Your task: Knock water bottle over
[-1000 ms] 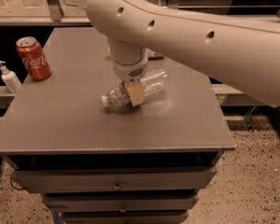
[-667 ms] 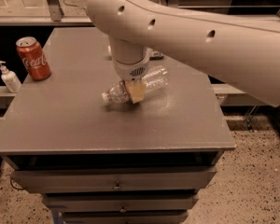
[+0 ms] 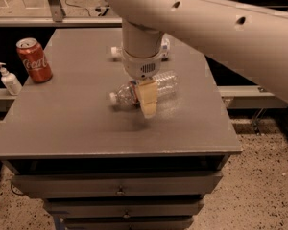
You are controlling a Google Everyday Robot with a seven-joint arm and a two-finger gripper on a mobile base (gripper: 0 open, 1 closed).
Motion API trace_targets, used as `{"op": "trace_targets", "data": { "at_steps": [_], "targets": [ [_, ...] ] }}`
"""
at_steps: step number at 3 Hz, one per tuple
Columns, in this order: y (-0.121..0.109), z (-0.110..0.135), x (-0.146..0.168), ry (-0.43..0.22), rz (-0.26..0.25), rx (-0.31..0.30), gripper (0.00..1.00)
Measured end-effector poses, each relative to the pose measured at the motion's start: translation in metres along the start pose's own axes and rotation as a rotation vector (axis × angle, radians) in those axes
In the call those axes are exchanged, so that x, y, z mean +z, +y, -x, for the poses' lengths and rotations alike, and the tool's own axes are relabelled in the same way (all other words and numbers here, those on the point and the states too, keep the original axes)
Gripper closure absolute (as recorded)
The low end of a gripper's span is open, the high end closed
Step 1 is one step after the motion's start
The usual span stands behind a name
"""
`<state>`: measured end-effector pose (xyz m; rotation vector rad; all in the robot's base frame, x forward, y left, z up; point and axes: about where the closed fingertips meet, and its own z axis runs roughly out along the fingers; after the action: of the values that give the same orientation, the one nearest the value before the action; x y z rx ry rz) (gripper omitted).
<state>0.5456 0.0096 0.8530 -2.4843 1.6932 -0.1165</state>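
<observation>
Red Coca-Cola can point(image 3: 34, 60) stands far left; water bottle point(image 3: 167, 83) lies flat behind the gripper point(image 3: 148, 100), its grip impossible to tell.

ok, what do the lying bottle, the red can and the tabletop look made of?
Clear ribbed water bottle: thin transparent plastic, table shows through. Red soda can: likely painted aluminium, silvery top rim. Grey tabletop: matte, laminate or painted metal, can't tell which. The end effector sits over the bottle's middle.

White arm point(image 3: 206, 23) from upper right, gripper point(image 3: 148, 99) pointing down at centre
</observation>
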Motion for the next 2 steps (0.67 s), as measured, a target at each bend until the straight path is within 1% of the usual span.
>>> {"op": "trace_targets", "data": {
  "at_steps": [1,2],
  "targets": [
    [0.0116,-0.0005,-0.0042,-0.08,0.045,0.049,0.0],
    [0.0198,-0.0065,-0.01,-0.168,0.075,0.111,0.0]
  ]
}}
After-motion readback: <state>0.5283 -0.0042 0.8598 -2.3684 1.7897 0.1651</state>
